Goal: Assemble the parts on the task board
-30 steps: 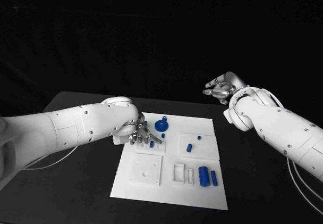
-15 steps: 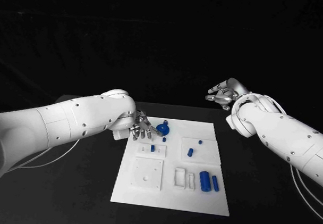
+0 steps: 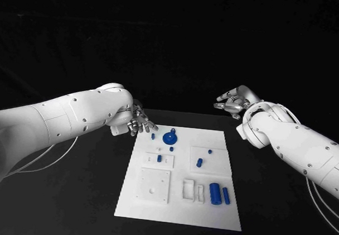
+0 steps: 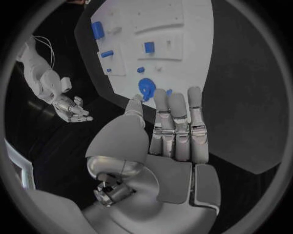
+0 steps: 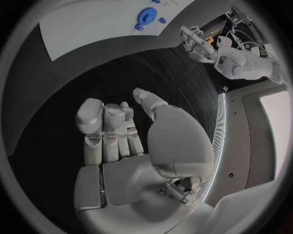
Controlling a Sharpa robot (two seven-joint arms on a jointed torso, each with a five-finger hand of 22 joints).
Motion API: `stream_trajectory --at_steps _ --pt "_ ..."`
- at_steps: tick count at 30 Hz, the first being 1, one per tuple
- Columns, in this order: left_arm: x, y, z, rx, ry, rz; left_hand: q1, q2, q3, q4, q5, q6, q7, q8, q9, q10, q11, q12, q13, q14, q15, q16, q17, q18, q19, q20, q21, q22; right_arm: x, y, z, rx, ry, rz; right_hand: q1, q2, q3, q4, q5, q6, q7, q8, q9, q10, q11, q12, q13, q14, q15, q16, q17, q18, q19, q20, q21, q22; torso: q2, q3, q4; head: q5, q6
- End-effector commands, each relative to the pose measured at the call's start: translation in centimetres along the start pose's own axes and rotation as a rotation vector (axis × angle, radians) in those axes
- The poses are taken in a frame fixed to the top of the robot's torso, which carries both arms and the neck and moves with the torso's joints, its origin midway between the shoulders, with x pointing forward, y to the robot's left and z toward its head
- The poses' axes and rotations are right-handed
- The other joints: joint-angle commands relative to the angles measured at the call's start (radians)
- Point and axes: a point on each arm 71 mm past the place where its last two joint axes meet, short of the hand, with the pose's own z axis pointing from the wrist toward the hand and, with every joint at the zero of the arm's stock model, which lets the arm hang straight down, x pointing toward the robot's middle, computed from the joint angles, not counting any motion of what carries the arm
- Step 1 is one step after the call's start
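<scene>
The white task board (image 3: pixel 178 211) lies in the middle of the black table. A round blue part with a knob (image 3: pixel 170 137) sits near its far edge, with small blue pegs (image 3: pixel 159 158) around it and two blue cylinders (image 3: pixel 215 192) near its right side. My left hand (image 3: pixel 134 122) hovers off the board's far left corner, fingers straight and holding nothing. In the left wrist view the left hand (image 4: pixel 174 131) points toward the round blue part (image 4: pixel 146 87). My right hand (image 3: pixel 234 101) is raised beyond the board's far right corner, and its fingers (image 5: pixel 110 131) are apart and empty.
White recessed blocks (image 3: pixel 153 184) and small white pieces (image 3: pixel 188 188) sit on the board's near half. Bare black table surrounds the board (image 4: pixel 195 73) on every side. The right wrist view shows the board's far edge (image 5: pixel 79 24) and my left hand (image 5: pixel 195 41) beyond it.
My left hand has moved off the board's far left area and drawn back past its corner. The right hand has hardly moved. The view itself has shifted slightly.
</scene>
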Motion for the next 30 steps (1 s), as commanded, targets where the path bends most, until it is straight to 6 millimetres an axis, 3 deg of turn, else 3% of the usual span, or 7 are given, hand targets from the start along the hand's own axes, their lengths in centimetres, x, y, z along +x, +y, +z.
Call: stream_trajectory --at_steps 1,5,8,9,11,17,30 --pt "-0.7 -0.2 0.1 0.022 -0.036 0.032 0.006 0.007 -0.015 -0.005 0.010 -0.024 -0.008 0.052 0.056 -0.001 -0.009 0.010 0.002 0.001 -0.002 0.005 0.000 -0.015 -0.003 -0.001 0.009 0.019 -0.1 0.2 -0.1 -0.005 -0.002 0.013 -0.008 0.002 0.000 0.005 0.007 -0.010 0.001 -0.004 -0.001 -0.006 0.001 -0.004 -0.001 0.001 0.000 -0.005 -0.001 0.009 0.040 -0.002 -0.004 0.110 0.014 0.0002 -0.0012 0.000 0.008" --pt "-1.4 0.1 0.3 0.007 -0.070 0.045 0.005 0.003 -0.025 0.002 0.006 -0.042 -0.017 0.112 0.148 -0.001 -0.013 0.013 0.002 0.003 -0.005 0.008 -0.001 -0.015 -0.004 -0.003 0.015 0.019 -0.2 0.5 -0.3 -0.015 -0.002 0.019 -0.010 0.002 -0.001 0.007 0.006 -0.010 0.001 -0.004 -0.001 -0.004 0.001 -0.003 0.000 0.001 0.000 -0.005 -0.001 0.009 0.040 -0.002 -0.003 0.110 0.026 -0.0002 -0.0017 -0.001 0.015" --pt "-1.7 0.2 0.5 0.004 -0.088 0.055 0.006 -0.004 -0.027 0.004 0.009 -0.046 -0.019 0.125 0.177 -0.004 -0.014 0.019 0.004 0.002 -0.005 0.013 0.001 -0.015 -0.005 -0.003 0.020 0.019 -0.3 0.9 -0.5 -0.022 -0.002 0.023 -0.010 0.002 -0.001 0.007 0.006 -0.010 0.001 -0.004 -0.001 -0.004 0.001 -0.003 0.000 0.001 0.000 -0.005 -0.001 0.009 0.040 -0.002 -0.003 0.110 0.035 -0.0008 -0.0019 -0.003 0.020" --pt "-1.8 0.2 0.6 0.004 -0.092 0.056 0.006 -0.005 -0.028 0.004 0.009 -0.046 -0.019 0.125 0.179 -0.004 -0.014 0.019 0.004 0.002 -0.006 0.013 0.001 -0.015 -0.005 -0.004 0.021 0.019 -0.3 1.0 -0.5 -0.024 -0.002 0.023 -0.010 0.002 -0.001 0.007 0.006 -0.010 0.001 -0.004 -0.001 -0.004 0.001 -0.003 0.000 0.001 0.000 -0.005 -0.001 0.009 0.040 -0.002 -0.003 0.110 0.038 -0.0010 -0.0022 -0.003 0.023" --pt "-2.0 0.2 0.7 0.003 -0.101 0.058 -0.002 -0.029 -0.035 0.007 0.000 -0.050 -0.016 0.122 0.182 -0.007 -0.012 0.019 0.005 0.000 -0.004 0.014 0.001 -0.015 -0.007 -0.003 0.021 0.019 -0.4 1.2 -0.6 -0.028 -0.003 0.021 -0.010 -0.002 -0.005 0.008 0.008 -0.013 0.001 -0.004 -0.001 -0.003 0.001 -0.003 -0.001 0.001 0.000 -0.004 -0.001 0.009 0.040 -0.001 -0.003 0.110 0.044 -0.0014 -0.0024 -0.003 0.027" --pt "-1.8 0.0 1.0 0.007 -0.115 0.059 -0.009 -0.067 0.011 0.048 -0.030 -0.051 -0.011 0.104 0.181 -0.013 -0.009 0.024 0.003 -0.003 -0.003 0.018 0.000 -0.015 -0.010 -0.002 0.026 0.019 -0.5 1.7 -0.9 -0.039 -0.005 0.021 -0.008 -0.002 -0.020 0.017 0.008 -0.014 0.001 -0.004 -0.001 -0.003 0.001 -0.003 -0.003 0.001 0.001 -0.004 -0.002 0.009 0.041 -0.001 -0.004 0.111 0.057 -0.0034 -0.0013 -0.008 0.033" --pt "-1.3 -0.6 1.4 0.024 -0.110 0.038 -0.015 -0.072 0.019 0.065 -0.037 -0.049 -0.009 0.094 0.172 -0.014 -0.008 0.026 0.003 -0.003 -0.002 0.021 0.000 -0.015 -0.011 -0.001 0.028 0.019 -1.0 2.0 -1.0 -0.046 -0.020 0.027 -0.009 -0.005 -0.025 0.018 0.010 -0.014 0.001 -0.004 0.000 -0.003 0.001 -0.004 -0.004 0.001 0.001 -0.004 -0.002 0.010 0.041 -0.001 -0.003 0.111 0.069 -0.0054 -0.0036 -0.012 0.040"
